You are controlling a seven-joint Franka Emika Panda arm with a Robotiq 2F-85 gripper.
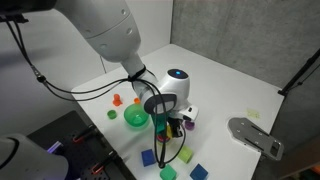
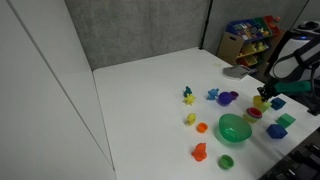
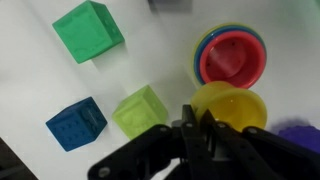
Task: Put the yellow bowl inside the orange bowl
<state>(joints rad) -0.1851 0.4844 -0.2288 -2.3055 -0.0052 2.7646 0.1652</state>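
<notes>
In the wrist view my gripper (image 3: pixel 190 125) is shut on the near rim of the small yellow bowl (image 3: pixel 238 108). The red bowl (image 3: pixel 232 58) lies just beyond it, open side up and empty, with coloured rims showing around it. The yellow bowl's edge is close to the red bowl but not inside it. In an exterior view the gripper (image 2: pixel 262 100) hangs beside the big green bowl (image 2: pixel 234 128), with the red bowl (image 2: pixel 253 114) just below it. In an exterior view the gripper (image 1: pixel 166 122) is low over the table, and the arm partly hides the bowls.
A green cube (image 3: pixel 88 30), a blue cube (image 3: pixel 77 123) and a yellow-green cube (image 3: pixel 141 109) sit near the gripper. A purple bowl (image 2: pixel 228 98), small toy pieces (image 2: pixel 187 96) and an orange piece (image 2: pixel 199 152) lie on the white table. The table edge is close.
</notes>
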